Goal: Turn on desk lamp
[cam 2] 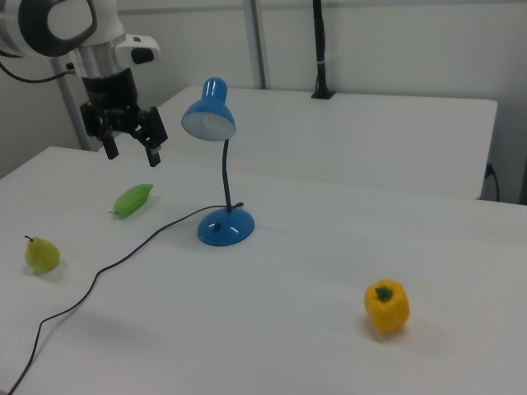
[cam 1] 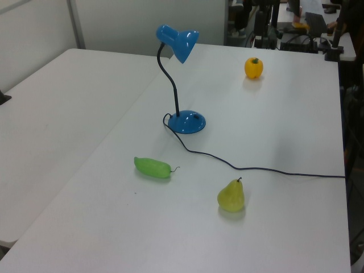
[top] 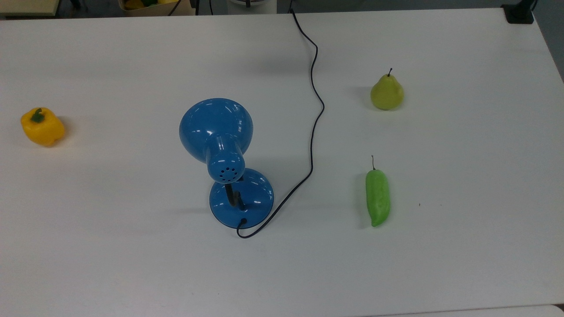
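The desk lamp point(cam 2: 219, 164) stands mid-counter point(cam 2: 313, 329), the hand point(cam 2: 130, 148) hanging released high up, well away from its shade. Glossy metal looks slippery and the thin neck springy; likely best to press at the domed base point(cam 2: 226, 226), not grip.

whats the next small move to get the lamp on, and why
Probably bring the open tool down toward the desk lamp base. The tool hangs high, apart from the lamp, and the shade looks unlit. I cannot pick out a switch for certain.
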Tool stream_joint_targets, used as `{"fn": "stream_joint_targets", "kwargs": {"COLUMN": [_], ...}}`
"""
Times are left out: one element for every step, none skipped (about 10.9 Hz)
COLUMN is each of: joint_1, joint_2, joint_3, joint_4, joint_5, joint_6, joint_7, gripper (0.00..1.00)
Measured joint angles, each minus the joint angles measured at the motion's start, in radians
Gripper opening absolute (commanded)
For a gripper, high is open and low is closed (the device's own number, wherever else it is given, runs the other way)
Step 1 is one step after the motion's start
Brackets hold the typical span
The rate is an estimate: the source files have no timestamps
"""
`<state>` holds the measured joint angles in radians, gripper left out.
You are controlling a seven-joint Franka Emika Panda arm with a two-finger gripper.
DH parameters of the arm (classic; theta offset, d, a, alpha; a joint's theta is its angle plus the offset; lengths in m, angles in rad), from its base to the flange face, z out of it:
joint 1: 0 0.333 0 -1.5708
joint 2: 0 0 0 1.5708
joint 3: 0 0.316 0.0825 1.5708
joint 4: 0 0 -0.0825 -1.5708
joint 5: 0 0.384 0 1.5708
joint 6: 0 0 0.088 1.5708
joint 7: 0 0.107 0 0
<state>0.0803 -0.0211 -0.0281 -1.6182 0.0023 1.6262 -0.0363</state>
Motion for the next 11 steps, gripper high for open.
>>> {"fn": "stream_joint_targets", "kwargs": {"joint_1": [0.0,0.0,0.0,0.0,0.0,0.0,0.0,0.0,0.0,0.0,-0.001], "joint_2": [0.0,0.0,0.0,0.0,0.0,0.0,0.0,0.0,0.0,0.0,-0.001], "joint_3": [0.0,0.0,0.0,0.0,0.0,0.0,0.0,0.0,0.0,-0.001,-0.001], "joint_4": [-0.002,-0.002,-0.002,-0.002,-0.002,-0.002,-0.002,-0.002,-0.002,-0.002,-0.002], "joint_5": [0.001,0.001,0.001,0.001,0.001,0.001,0.001,0.001,0.001,0.001,0.001], "joint_6": [0.001,0.001,0.001,0.001,0.001,0.001,0.001,0.001,0.001,0.001,0.002], "joint_7": [0.0,0.0,0.0,0.0,0.0,0.0,0.0,0.0,0.0,0.0,0.0], "gripper": [1.0,1.0,1.0,1.0,1.0,1.0,1.0,1.0,1.0,1.0,0.9]}}
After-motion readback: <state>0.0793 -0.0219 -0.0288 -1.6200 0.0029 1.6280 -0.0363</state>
